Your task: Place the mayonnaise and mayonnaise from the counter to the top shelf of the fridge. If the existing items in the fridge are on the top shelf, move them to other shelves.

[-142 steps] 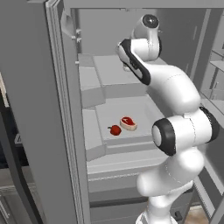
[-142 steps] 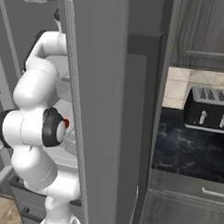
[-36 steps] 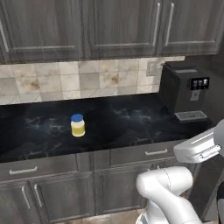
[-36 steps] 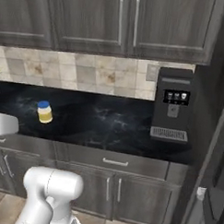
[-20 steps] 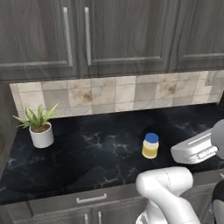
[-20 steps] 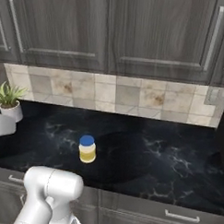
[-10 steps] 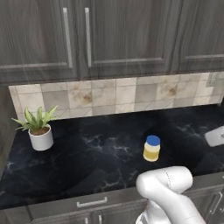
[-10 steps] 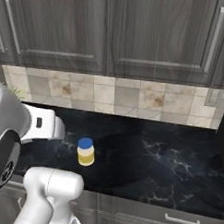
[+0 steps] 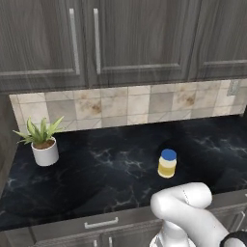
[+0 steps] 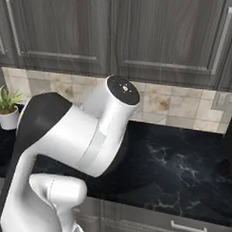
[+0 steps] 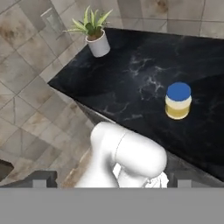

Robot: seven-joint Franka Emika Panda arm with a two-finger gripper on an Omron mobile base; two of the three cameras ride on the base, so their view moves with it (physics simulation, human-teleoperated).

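- Pale-yellow mayonnaise jar (image 9: 167,163) with its blue lid on stands upright on your black bench (image 9: 96,173), nothing touching it.
- White pot (image 9: 45,152) holding a green plant sits well apart at the bench's far end.
- Your pincer (image 11: 109,180) is spread wide, grasping nothing.

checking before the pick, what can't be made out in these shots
- Mayonnaise jar: its label is too small to read in the left base view and the hand view.
- Counter: in the right base view the arm hides its left middle stretch.
- Potted plant: cut by the left edge of the right base view.
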